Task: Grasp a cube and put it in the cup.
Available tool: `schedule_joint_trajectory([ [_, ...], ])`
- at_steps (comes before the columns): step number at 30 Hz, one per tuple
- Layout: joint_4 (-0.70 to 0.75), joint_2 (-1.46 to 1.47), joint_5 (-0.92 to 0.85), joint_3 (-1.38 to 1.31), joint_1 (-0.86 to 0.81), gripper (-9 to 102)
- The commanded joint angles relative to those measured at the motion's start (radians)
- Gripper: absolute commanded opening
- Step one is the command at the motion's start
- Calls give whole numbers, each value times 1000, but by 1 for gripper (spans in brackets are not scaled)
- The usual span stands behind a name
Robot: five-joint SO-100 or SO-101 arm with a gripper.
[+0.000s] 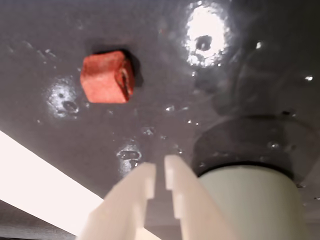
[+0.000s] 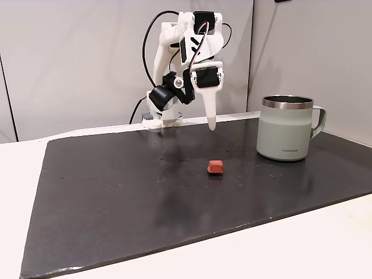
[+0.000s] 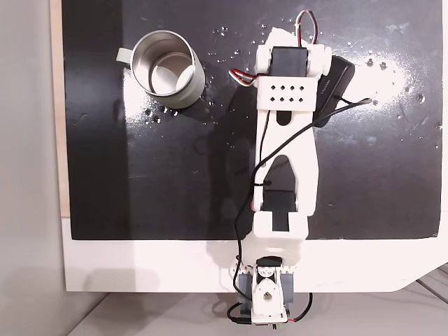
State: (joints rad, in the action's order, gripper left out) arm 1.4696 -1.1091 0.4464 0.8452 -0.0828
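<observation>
Steel-lined cup (image 3: pixel 168 71) empty, cube (image 2: pixel 215 167) on mat (image 2: pixel 116 192)

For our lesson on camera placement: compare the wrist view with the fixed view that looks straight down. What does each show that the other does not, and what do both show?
Wrist view: the reddish cube lying on the dark mat, ahead of the gripper, whose fingertips stand nearly together with a narrow gap.

Fixed view from above: the arm's base at the table edge, and the steel interior of the cup, seemingly with nothing inside.

Both: the cup and the wet, glossy black mat.
</observation>
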Motion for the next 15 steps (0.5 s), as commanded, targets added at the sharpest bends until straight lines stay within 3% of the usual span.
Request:
schedule_joint_trajectory([
  [1,66,55,15,-201,-11,0],
  [7,83,121,20,-275,-35,3],
  [15,104,176,12,-299,-51,25],
])
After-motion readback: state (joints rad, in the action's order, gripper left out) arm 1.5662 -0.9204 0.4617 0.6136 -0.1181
